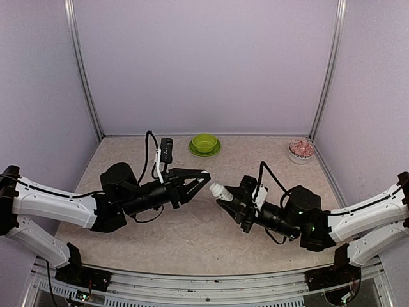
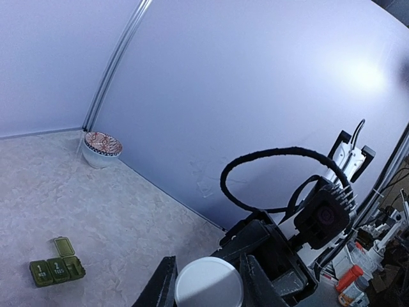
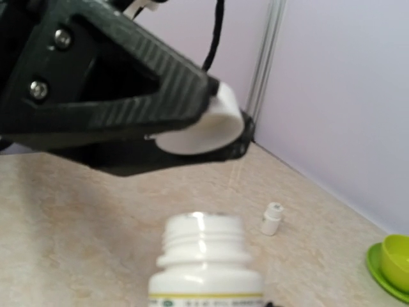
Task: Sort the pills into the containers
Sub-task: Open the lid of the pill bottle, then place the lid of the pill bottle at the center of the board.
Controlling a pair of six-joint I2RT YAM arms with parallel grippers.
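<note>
Step in hand: opening the bottle; cap is off. Left tool (image 1: 204,178) clenched on the white cap (image 2: 209,283). Right tool (image 1: 229,199) grasps the bottle (image 3: 206,259), neck open. Pill box (image 2: 56,267) lies on the counter (image 1: 192,224), well apart, one lid apparently up. No pills visible. Next move calls for carrying the bottle mouth over the open compartment and tipping gently.

Pill box (image 2: 56,267): dark green, three square compartments in row, flat on bench (image 2: 96,198), 8 o'clock in left wrist view. End lid (image 2: 63,245) raised; other two closed, numbered.
</note>
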